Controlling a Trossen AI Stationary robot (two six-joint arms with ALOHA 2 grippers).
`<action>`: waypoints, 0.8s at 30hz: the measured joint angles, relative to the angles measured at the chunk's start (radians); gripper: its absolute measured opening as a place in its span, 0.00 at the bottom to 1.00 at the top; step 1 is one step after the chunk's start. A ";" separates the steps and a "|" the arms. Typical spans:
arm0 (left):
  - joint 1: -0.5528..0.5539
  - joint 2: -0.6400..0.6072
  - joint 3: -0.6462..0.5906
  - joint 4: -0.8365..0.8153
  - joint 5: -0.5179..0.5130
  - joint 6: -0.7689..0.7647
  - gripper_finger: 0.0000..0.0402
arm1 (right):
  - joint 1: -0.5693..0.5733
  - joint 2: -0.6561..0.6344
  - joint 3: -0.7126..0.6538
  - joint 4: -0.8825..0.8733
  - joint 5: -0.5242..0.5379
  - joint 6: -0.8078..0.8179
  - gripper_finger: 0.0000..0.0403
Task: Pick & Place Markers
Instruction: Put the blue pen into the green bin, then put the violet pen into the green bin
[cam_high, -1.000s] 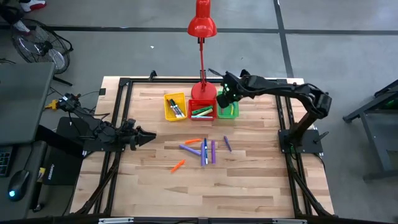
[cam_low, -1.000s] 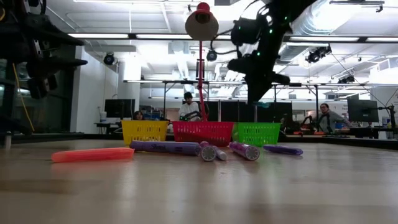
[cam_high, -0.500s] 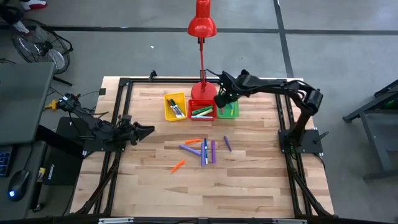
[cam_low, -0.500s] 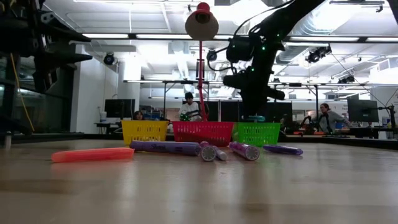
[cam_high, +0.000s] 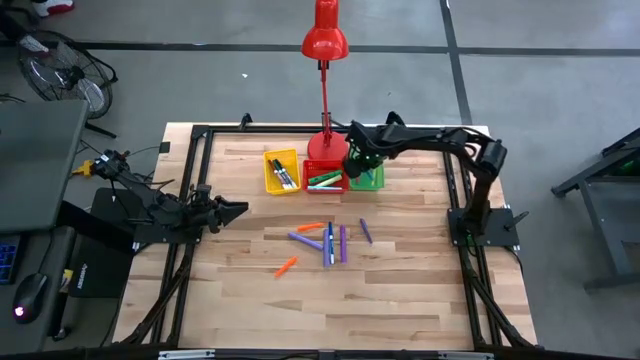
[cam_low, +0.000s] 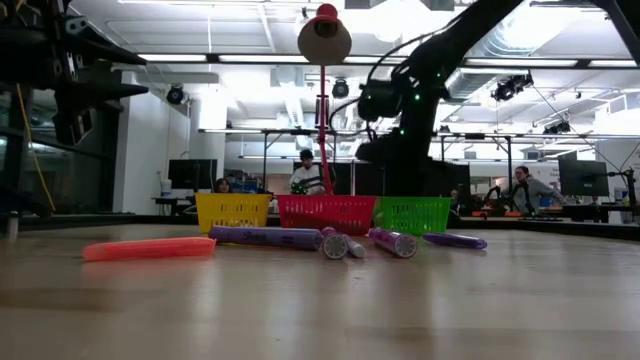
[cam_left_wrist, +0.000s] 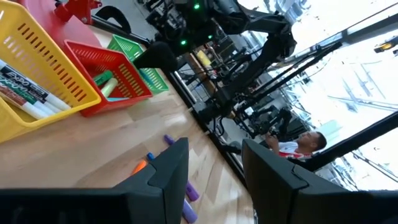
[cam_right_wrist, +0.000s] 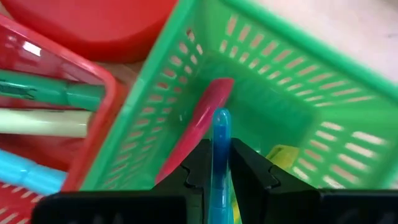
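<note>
My right gripper (cam_right_wrist: 219, 155) hangs over the green bin (cam_high: 368, 178), pointing steeply down and shut on a blue marker (cam_right_wrist: 219, 134). Inside that bin lies a pink marker (cam_right_wrist: 200, 121). More markers lie loose mid-table: an orange marker (cam_high: 311, 227), purple markers (cam_high: 342, 243), a blue one (cam_high: 330, 244) and a second orange marker (cam_high: 286, 266). The red bin (cam_high: 324, 178) and the yellow bin (cam_high: 282, 171) also hold markers. At the table's left edge my left gripper (cam_high: 240, 208) waits, level and open, with nothing between its fingers (cam_left_wrist: 171, 168). My right gripper pinches the blue marker's barrel (cam_right_wrist: 219, 163) between its two fingers (cam_right_wrist: 249, 167), coming from above and pointing steeply down. The marker lies along the fingers. Its free end (cam_right_wrist: 220, 117) sticks out past the fingertips over the inside of the green bin.
A red desk lamp stands with its base (cam_high: 327, 148) just behind the red bin, its stem rising beside my right arm. The three bins stand in a row at the table's far middle. People sit in the room behind the table (cam_low: 303, 172).
My right gripper has come down over the green bin, drifting slightly toward the table's left and near side. It has carried the blue marker along between its fingers.
</note>
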 joint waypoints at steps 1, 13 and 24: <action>0.000 0.000 0.000 0.000 0.000 0.000 0.37 | 0.000 0.009 0.000 0.000 -0.002 0.004 0.11; 0.000 0.000 0.000 -0.001 0.012 -0.007 0.37 | 0.000 0.034 0.000 0.010 0.030 0.106 0.13; 0.000 0.000 0.000 -0.001 0.013 -0.008 0.37 | 0.000 0.034 0.000 0.010 0.026 0.121 0.22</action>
